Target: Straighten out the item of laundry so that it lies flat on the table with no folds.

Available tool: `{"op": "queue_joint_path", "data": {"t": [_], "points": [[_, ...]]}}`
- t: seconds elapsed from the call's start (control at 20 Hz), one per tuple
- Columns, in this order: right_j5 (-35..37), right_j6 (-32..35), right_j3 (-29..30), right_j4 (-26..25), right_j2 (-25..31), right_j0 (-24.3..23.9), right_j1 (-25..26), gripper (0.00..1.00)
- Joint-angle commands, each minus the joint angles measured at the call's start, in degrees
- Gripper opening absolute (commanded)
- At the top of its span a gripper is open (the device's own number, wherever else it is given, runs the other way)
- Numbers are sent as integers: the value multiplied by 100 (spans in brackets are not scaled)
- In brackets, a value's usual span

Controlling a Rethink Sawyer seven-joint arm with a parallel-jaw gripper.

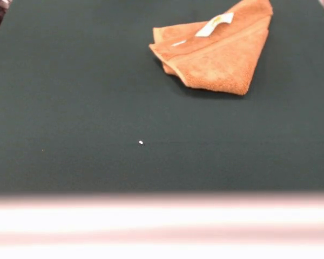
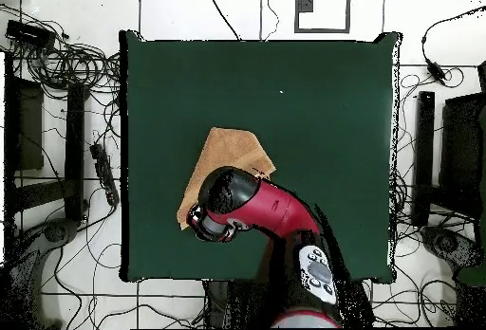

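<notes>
So the towel [image 1: 216, 56] is seen folded over into a rough triangle, not flat at all, with a flat border band running across the top layer and the little white label [image 1: 215, 25] lying face up on it. In the overhead view the arm [image 2: 271, 208] is stretched out over the desk [image 2: 332, 155], and the claw [image 2: 211, 224] is parked right above the towel's [image 2: 233, 148] end nearest the robot. The rest of the cloth is spread out from under the claw, away from the robot's base. How far the claw is open, or whether anything is held in it, can't be told, since it's covered by the arm's own bulk from above and isn't caught by the front camera at all. A tiny white speck [image 1: 141, 142] is spotted on the bare green, well apart from the claw, out past the towel.
</notes>
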Motion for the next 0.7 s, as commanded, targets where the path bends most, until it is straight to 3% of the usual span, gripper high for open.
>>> {"op": "queue_joint_path", "data": {"t": [0.05, 0.4, 0.7], "points": [[215, 577, -100, -233, 291, -151, -62, 100], [-807, -99, -82, -344, 614, -611, 195, 100], [-2296, -574, 129, -276, 1239, -1146, 187, 100]]}}
